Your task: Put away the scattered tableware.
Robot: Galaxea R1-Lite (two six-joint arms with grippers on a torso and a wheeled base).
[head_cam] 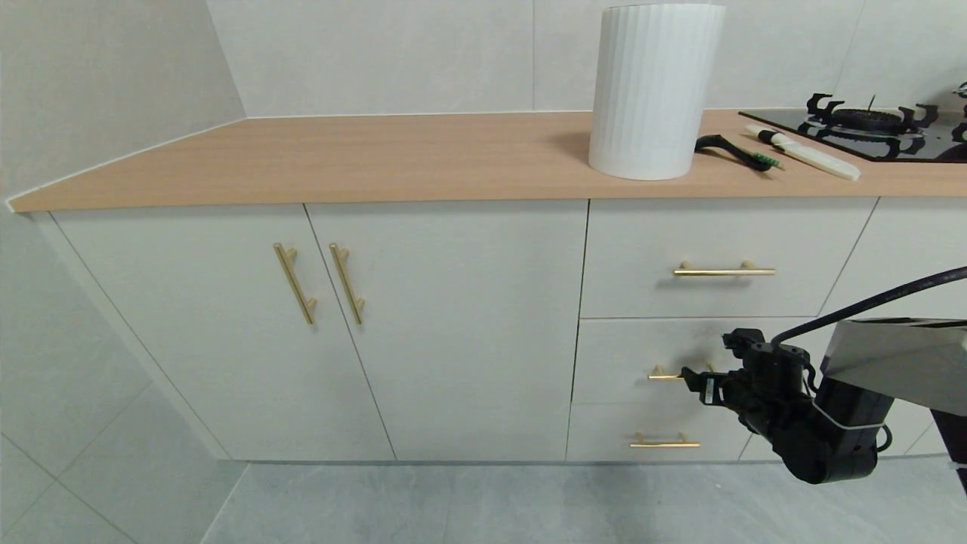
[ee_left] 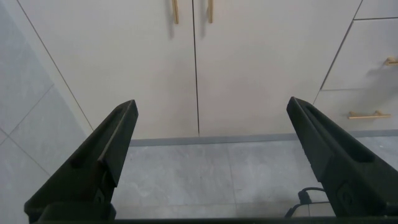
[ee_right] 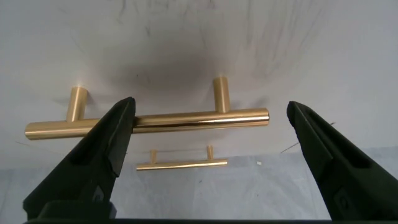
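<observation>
Surface: a wood-toned worktop [head_cam: 378,159] spans the head view from 9 to 3 o'clock, above pale cabinets.
Room: a grey tiled wall [head_cam: 378,53] stands behind it and a grey tiled floor [head_cam: 453,506] lies below.
Tableware: a black-handled utensil [head_cam: 729,147] with a green tip and a white utensil [head_cam: 812,157] lie side by side on the worktop at 2 o'clock.
Right gripper [head_cam: 689,375]: it is at 4 o'clock, low in front of the drawer stack and well apart from the utensils above. Its fingers [ee_right: 112,143] are spread wide, with the middle drawer handle [ee_right: 186,120] crossing between them. Whether they touch it cannot be told.
Left gripper [ee_left: 211,124]: its fingers [ee_left: 112,143] are spread with nothing between them, and it faces the foot of the cupboard doors [ee_left: 249,62].
Around: a ribbed white canister [head_cam: 653,91] stands just at 9 o'clock of the black-handled utensil. A hob [head_cam: 861,128] sits just past the white utensil, towards 3 o'clock.
In the way: the shut top drawer [head_cam: 725,257] lies between the right gripper and the worktop.
</observation>
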